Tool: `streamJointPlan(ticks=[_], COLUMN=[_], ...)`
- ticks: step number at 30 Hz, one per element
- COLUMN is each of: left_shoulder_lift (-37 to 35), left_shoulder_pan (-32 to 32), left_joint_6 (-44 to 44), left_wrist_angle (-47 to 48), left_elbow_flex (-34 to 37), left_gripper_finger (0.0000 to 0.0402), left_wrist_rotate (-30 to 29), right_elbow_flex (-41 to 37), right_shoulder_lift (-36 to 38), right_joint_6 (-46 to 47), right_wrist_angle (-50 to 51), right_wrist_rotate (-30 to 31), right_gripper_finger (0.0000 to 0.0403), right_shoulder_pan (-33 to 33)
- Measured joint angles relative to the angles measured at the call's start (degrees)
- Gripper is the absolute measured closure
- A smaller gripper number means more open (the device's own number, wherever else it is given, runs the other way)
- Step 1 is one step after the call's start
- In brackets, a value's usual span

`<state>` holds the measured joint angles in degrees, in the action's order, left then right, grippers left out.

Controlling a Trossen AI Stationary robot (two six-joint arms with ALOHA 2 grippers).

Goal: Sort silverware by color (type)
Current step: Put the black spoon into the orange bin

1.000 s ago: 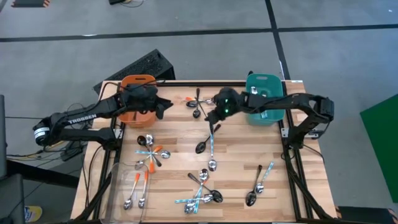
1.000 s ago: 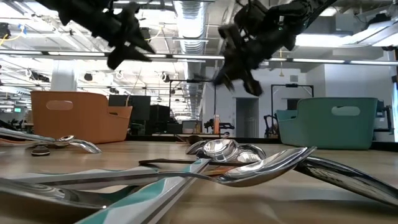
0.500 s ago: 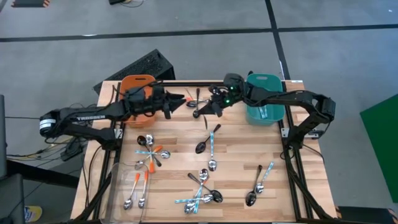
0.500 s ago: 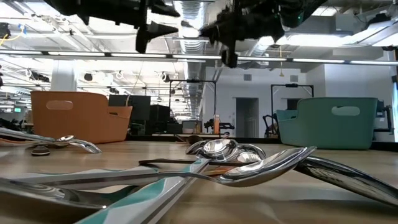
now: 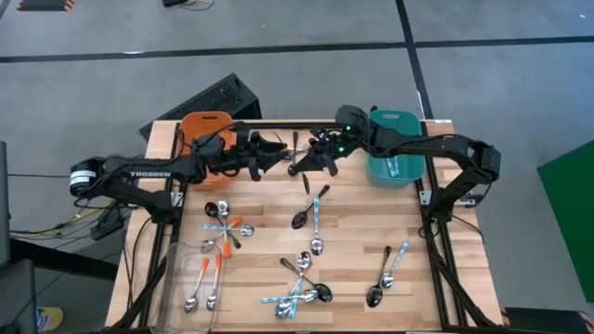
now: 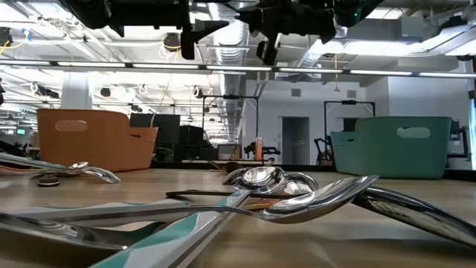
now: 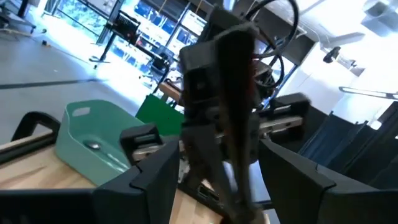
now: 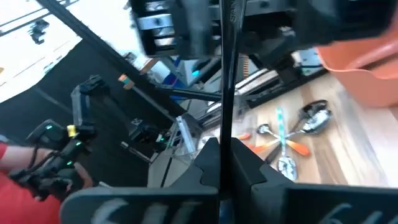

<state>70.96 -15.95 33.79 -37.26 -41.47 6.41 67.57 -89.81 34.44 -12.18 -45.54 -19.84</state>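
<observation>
My right gripper [image 5: 314,160] hangs over the table's far middle, shut on a dark spoon [image 8: 225,74] whose thin handle sticks out past the fingers. My left gripper [image 5: 277,148] faces it from the left, level and open. In the left wrist view its two fingers [image 7: 152,177] stand wide apart, with the right gripper and the dark spoon [image 7: 237,124] just ahead between them, touching nothing that I can see. Several more spoons [image 5: 302,278], with dark, blue and orange handles, lie flat on the wooden table [image 5: 353,213]. My right gripper pinches the dark spoon's handle [image 8: 222,142] between its two fingers. The fingers lie about level and point toward the table's left. The handle runs on beyond the fingertips, and the spoon is lifted clear of the table. Its bowl shows just below the fingers.
An orange bin [image 5: 206,130] stands at the far left and a teal bin [image 5: 394,139] at the far right. A clear tray [image 5: 186,288] at the near left holds spoons with orange handles. Two spoons [image 5: 293,156] lie under the grippers near the far edge.
My left gripper has swung from over the orange bin toward the table's right and tipped up from slanting down to level, ending close in front of the right gripper. My right gripper has risen with the dark spoon, gone a little toward the far edge and turned level.
</observation>
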Motion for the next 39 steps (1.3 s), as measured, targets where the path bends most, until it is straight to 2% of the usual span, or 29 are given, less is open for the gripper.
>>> streamJointPlan(ticks=[4, 8, 13, 20, 25, 33, 39], left_shoulder_lift=[0.4, 0.4, 0.5, 0.4, 0.4, 0.3, -4.1], left_shoulder_pan=[0.1, 0.1, 0.2, 0.2, 0.2, 0.1, -2.7], left_joint_6=[0.0, -2.6, -6.2, -8.1, -8.3, -8.1, -8.1], left_wrist_angle=[-0.8, -6.7, -7.4, -8.4, -9.3, -9.8, -2.1], left_elbow_flex=[0.0, 0.0, -0.1, 0.0, 0.0, 0.0, 0.0], left_gripper_finger=[0.0205, 0.0231, 0.0288, 0.0388, 0.0398, 0.0401, 0.0401], left_wrist_rotate=[1.6, 3.8, 7.8, 11.6, 13.9, 14.0, 12.7], right_elbow_flex=[0.0, 0.0, 0.0, 0.0, 0.0, 0.0, 0.0], right_shoulder_lift=[0.0, 0.0, 0.0, 0.0, 0.1, 0.1, 0.1], right_joint_6=[0.1, -0.1, -2.0, -1.7, -1.1, 1.0, 2.9], right_wrist_angle=[-1.8, -2.2, -2.7, -4.4, -4.4, -4.0, -2.8], right_wrist_rotate=[-1.8, -3.1, -3.1, -3.5, -4.2, -4.1, 0.0], right_gripper_finger=[0.0382, 0.0383, 0.0383, 0.0383, 0.0360, 0.0325, 0.0321], right_shoulder_pan=[1.0, 1.4, 1.9, 2.2, 2.7, 2.5, 1.9])
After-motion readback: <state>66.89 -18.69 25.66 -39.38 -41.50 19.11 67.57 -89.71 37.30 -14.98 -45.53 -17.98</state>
